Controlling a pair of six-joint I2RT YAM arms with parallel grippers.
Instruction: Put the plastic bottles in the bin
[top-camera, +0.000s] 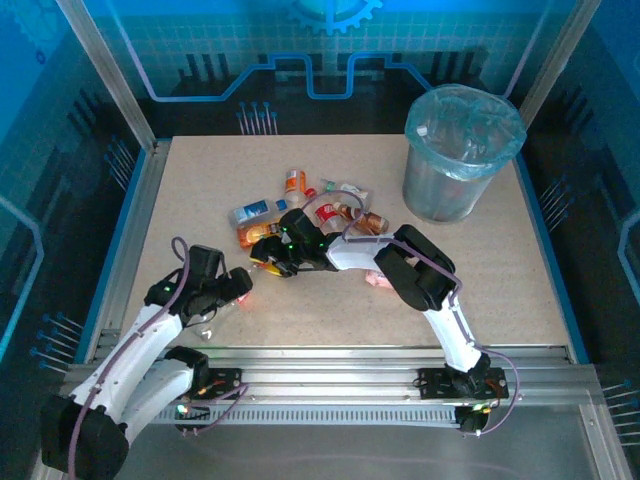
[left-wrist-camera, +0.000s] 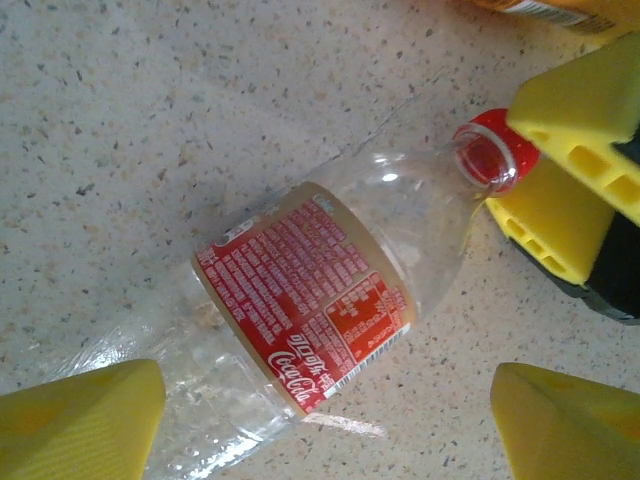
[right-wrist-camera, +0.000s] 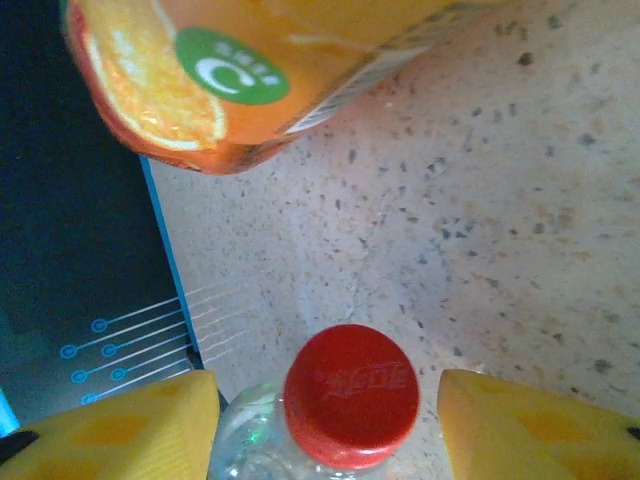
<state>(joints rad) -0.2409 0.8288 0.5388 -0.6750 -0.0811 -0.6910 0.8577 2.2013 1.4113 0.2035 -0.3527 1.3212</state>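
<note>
Though under blue light, speckled beige tabletop (top-camera: 520, 290) within patterned walls (top-camera: 200, 70).

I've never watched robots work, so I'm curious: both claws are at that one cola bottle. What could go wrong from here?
1. The left gripper and right gripper both sit open around one cola bottle; they might collide or tug against each other.
2. The right one sits at the small red cap, so the bottle may slip or roll.
3. The orange bottle nearby could get knocked.
</note>
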